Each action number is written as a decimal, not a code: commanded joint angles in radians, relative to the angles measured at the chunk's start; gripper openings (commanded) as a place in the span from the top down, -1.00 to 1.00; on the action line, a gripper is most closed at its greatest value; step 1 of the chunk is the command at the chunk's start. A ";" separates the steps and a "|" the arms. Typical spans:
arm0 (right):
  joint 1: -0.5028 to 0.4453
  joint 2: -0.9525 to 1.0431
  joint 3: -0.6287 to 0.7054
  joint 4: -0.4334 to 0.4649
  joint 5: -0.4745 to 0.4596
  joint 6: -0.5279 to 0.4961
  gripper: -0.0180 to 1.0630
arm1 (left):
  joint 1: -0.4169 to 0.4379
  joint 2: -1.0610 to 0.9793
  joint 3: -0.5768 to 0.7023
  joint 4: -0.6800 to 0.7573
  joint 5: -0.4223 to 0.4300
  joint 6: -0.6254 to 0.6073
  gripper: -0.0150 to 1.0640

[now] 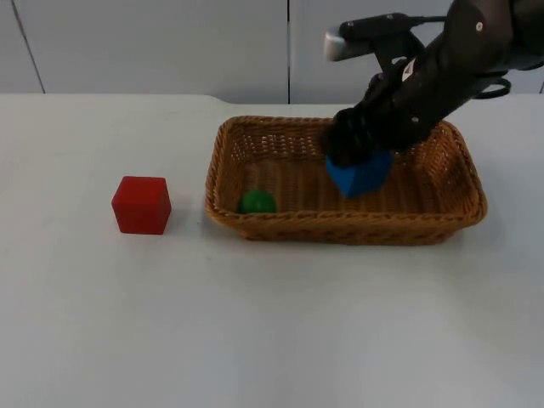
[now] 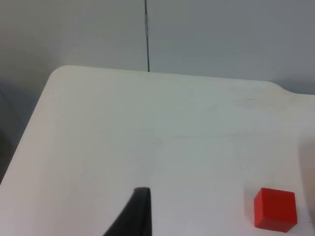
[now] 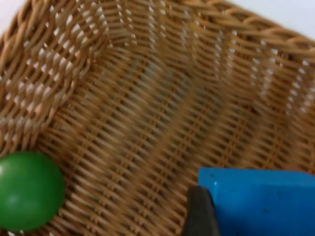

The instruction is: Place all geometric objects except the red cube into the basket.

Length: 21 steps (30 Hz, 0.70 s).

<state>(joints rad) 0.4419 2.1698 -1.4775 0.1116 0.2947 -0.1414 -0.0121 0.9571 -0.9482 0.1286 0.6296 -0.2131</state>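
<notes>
The right arm reaches in from two o'clock, bent downward, its hand [image 1: 357, 161] closed around a blue block [image 1: 360, 174]. The left hand's [image 2: 140, 216] dark fingertip hangs above the desk [image 2: 147, 137].

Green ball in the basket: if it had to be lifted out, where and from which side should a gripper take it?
Probably from straight above, fingers closing across the widest part of the green ball. It lies in the near left corner of the basket, so the woven walls block a sideways approach, and its round shape offers no flat faces.
</notes>
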 commanded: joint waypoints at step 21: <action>0.001 -0.491 -0.009 -0.006 0.171 -0.006 -0.96 | 0.003 0.002 0.005 0.013 -0.009 0.000 -0.96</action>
<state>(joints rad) 0.4419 1.7546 -1.4813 0.1116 0.4167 -0.1392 -0.0121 0.9571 -0.9482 0.1329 0.6259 -0.2111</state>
